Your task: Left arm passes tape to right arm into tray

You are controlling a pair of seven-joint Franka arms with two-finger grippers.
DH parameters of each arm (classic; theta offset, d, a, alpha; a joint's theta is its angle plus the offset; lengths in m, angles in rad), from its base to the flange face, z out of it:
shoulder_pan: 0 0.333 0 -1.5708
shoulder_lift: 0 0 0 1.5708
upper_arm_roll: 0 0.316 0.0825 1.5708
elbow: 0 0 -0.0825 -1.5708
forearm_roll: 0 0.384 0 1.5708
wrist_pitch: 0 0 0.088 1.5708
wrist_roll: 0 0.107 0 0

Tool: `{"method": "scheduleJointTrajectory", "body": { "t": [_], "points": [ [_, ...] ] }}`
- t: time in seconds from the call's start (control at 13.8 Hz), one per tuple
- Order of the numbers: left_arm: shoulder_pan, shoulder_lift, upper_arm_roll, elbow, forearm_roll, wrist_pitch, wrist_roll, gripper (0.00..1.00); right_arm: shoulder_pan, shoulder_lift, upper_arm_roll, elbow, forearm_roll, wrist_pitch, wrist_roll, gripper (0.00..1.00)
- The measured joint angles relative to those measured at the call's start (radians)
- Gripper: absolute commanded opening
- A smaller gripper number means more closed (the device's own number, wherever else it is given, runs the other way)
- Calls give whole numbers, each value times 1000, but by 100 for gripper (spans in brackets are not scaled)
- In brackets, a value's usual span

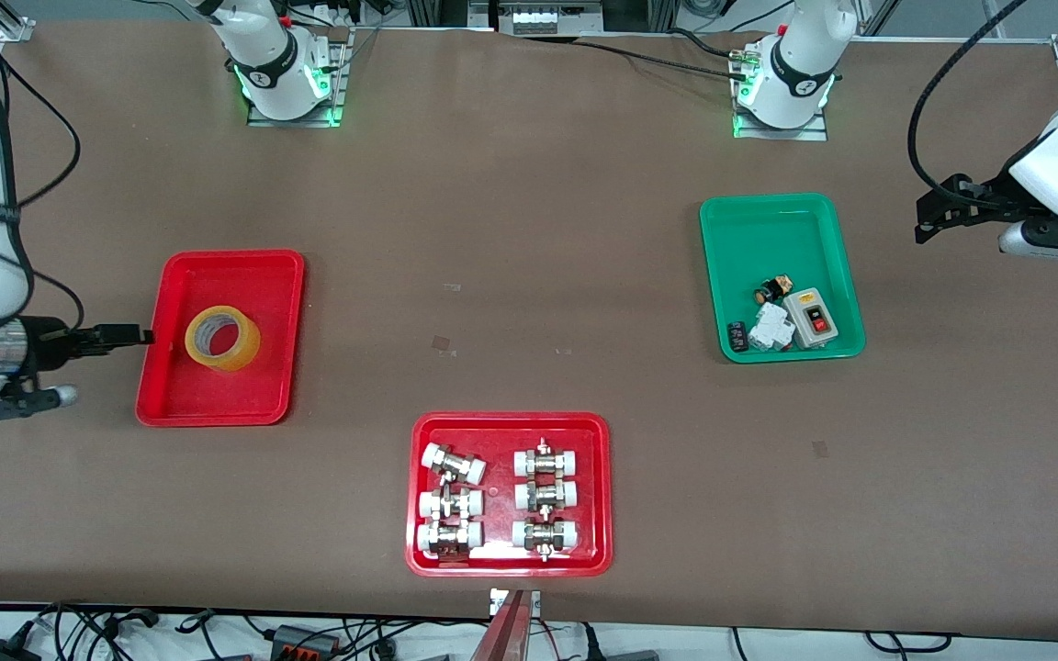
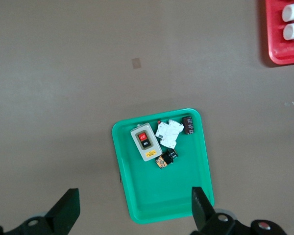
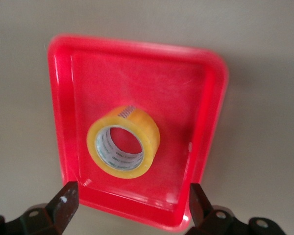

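Observation:
The tape (image 1: 221, 338), a yellowish roll with a hollow core, lies on its side in the plain red tray (image 1: 171, 395) toward the right arm's end of the table. It also shows in the right wrist view (image 3: 123, 149), inside the tray (image 3: 206, 98). My right gripper (image 1: 136, 335) is open and empty, up in the air over the tray's edge; in its wrist view (image 3: 132, 208) the jaws stand wide apart. My left gripper (image 1: 928, 216) is open and empty, raised over the table by the green tray (image 1: 768, 220); its wrist view (image 2: 134, 213) shows wide jaws.
The green tray (image 2: 152, 196) holds a grey switch box (image 1: 814, 319), a white breaker (image 1: 772, 326) and small parts. A red tray of metal fittings (image 1: 509, 560) stands near the front camera, and its corner shows in the left wrist view (image 2: 279, 56).

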Motion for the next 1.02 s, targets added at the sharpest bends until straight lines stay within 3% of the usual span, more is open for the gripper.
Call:
{"method": "scheduleJointTrajectory", "body": {
  "t": [0.29, 0.65, 1.02],
  "points": [
    [0, -2, -1, 2, 0, 10, -21, 100, 99, -136, 3, 14, -105, -26, 182, 100],
    [-2, -2, -4, 7, 0, -12, -76, 100, 101, -213, -1, 76, -109, -172, 254, 100],
    [-8, -2, -8, 7, 0, -15, -83, 100, 108, -233, 15, 97, -109, -120, 323, 100]
  ]
}}
